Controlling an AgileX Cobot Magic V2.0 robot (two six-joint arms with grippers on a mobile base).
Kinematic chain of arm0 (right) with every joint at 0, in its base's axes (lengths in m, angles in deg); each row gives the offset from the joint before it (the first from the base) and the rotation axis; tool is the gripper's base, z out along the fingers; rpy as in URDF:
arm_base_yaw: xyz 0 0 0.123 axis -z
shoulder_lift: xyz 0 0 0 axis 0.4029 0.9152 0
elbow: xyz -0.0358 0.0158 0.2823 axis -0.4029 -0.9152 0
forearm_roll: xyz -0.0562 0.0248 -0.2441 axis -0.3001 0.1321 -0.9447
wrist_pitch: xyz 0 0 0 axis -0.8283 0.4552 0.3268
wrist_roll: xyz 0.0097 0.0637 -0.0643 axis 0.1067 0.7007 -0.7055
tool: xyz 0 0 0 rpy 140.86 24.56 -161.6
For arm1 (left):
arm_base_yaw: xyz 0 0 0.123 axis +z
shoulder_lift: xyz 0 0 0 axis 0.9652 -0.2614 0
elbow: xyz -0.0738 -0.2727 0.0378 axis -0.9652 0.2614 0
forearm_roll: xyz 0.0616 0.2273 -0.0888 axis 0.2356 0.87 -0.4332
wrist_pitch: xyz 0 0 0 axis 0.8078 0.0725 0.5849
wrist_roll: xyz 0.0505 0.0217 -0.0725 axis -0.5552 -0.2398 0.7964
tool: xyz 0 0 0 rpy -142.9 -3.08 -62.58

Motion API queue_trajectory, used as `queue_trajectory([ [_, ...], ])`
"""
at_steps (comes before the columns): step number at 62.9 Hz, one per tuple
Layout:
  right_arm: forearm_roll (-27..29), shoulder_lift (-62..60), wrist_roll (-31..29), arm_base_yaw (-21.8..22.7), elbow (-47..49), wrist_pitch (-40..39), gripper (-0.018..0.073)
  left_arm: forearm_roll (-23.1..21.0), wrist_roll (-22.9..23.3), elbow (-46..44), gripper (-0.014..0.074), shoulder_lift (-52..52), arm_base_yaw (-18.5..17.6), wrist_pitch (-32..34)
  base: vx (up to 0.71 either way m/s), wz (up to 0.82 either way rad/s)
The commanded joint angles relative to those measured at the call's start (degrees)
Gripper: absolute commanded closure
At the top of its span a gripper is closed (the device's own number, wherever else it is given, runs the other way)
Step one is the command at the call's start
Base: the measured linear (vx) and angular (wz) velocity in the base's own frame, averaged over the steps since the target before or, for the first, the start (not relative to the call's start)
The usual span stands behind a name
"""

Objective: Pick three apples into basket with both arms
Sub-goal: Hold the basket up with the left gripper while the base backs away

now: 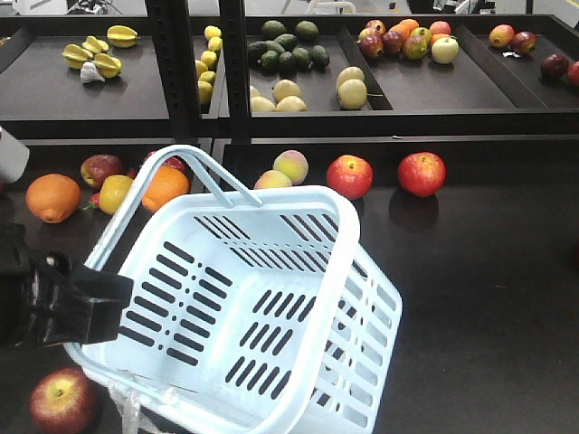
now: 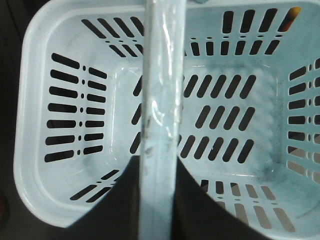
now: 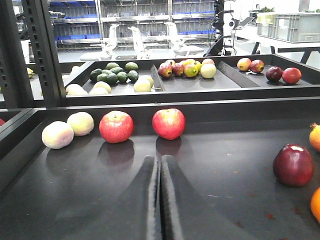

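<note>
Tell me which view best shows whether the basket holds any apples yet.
The left wrist view: it looks straight down into the basket, showing a bare slotted floor, only its handle crossing. The front view shows it tilted, bottom edge cropped, also empty. The right wrist view misses it.

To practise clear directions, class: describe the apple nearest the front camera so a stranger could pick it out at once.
Find the pale blue basket tilted in the foreground of the front view. By its near left corner lies a dark red apple. The other red apples in that view lie beyond the basket, along the back edge.
</note>
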Motion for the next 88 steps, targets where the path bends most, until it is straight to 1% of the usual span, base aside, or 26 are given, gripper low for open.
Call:
queue_trajectory([
  [1,-0.6,-0.7,-0.5,0.1,-0.8,-4.3,0.0561,-0.8,0.7,-1.8,0.0603,1.0,-0.4,4.6,0.0,0.0],
  [18,-0.6,-0.7,-0.5,0.1,-0.8,-4.3,0.0561,-0.8,0.7,-1.8,0.0604,0.9,-0.4,4.6,-0.02,0.07],
  [36,-0.6,-0.7,-0.5,0.1,-0.8,-4.3,0.0561,-0.8,0.7,-1.8,0.0604,0.9,-0.4,4.7,-0.07,0.26],
  [88,-0.6,-0.7,-0.5,0.1,-0.8,-4.3,0.0561,-0.8,0.7,-1.8,0.0604,0.9,-0.4,4.7,-0.13,0.49],
])
